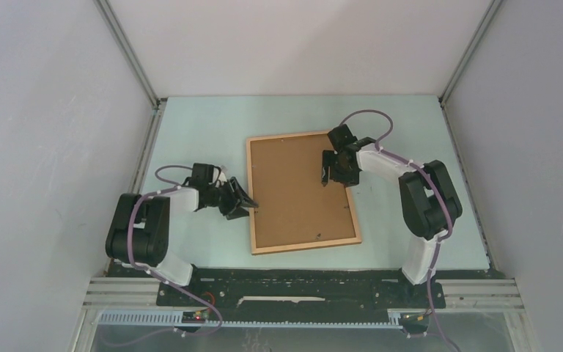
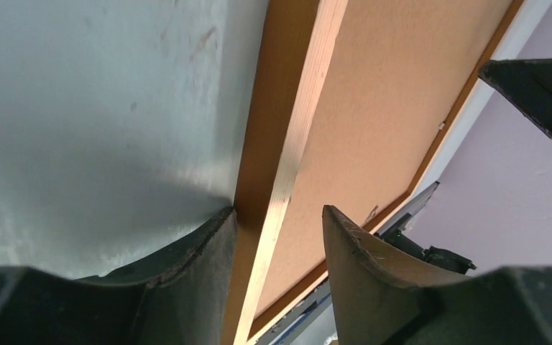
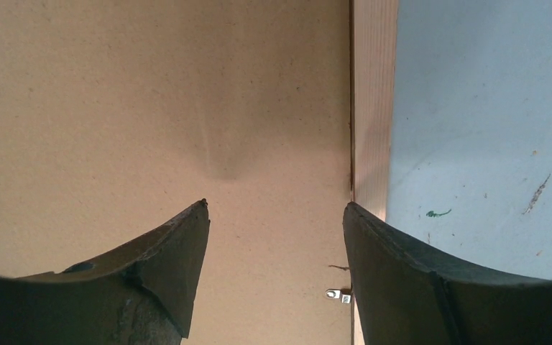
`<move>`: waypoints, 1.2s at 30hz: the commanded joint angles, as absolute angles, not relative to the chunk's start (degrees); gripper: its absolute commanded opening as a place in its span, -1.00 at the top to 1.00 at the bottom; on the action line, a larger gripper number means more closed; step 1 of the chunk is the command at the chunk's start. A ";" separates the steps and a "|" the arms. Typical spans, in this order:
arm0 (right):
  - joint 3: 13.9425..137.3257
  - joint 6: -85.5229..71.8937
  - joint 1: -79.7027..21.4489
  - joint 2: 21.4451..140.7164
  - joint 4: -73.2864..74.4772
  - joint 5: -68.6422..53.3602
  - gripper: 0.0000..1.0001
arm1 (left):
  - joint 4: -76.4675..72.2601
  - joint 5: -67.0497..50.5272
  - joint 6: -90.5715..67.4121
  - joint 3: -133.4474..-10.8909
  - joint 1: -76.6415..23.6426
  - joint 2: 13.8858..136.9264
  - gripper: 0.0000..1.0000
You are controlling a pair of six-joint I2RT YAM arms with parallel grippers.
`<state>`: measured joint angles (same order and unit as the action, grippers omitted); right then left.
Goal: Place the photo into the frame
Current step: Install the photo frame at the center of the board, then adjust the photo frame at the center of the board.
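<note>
The frame (image 1: 300, 192) lies face down on the pale green table, its brown fibreboard back (image 3: 151, 93) facing up inside a light wooden rim (image 2: 295, 129). My left gripper (image 1: 245, 202) sits low at the frame's left edge. In the left wrist view it (image 2: 279, 209) is open, straddling the rim with one finger on the table side and the other over the board, which stands apart from the rim. My right gripper (image 1: 331, 176) hovers over the board near the frame's right edge, and in its wrist view it (image 3: 275, 204) is open with nothing between its fingers. The photo is hidden.
A small metal clip (image 3: 338, 294) sits on the board by the right rim. Grey enclosure walls (image 1: 44, 110) and aluminium posts close in the table (image 1: 190, 125) on three sides. A black mounting rail (image 1: 300, 290) runs along the near edge.
</note>
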<state>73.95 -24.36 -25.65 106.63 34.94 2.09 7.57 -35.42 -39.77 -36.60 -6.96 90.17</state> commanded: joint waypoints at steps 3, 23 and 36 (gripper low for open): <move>73.70 -24.02 -23.76 104.16 35.72 3.41 -0.54 | 6.58 -35.27 -41.96 -30.75 -7.87 84.37 -0.22; 77.99 -24.74 -22.71 112.37 30.35 -10.67 -0.53 | 2.34 -33.21 -47.67 -25.71 -18.80 77.93 -0.49; 108.37 -21.58 -22.57 124.78 46.11 -3.81 -0.54 | -1.50 -34.49 -50.71 -33.09 -38.40 79.89 -0.92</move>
<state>101.25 -22.02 -23.03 126.21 35.81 -5.91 2.37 -32.16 -51.13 -28.58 -36.93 78.94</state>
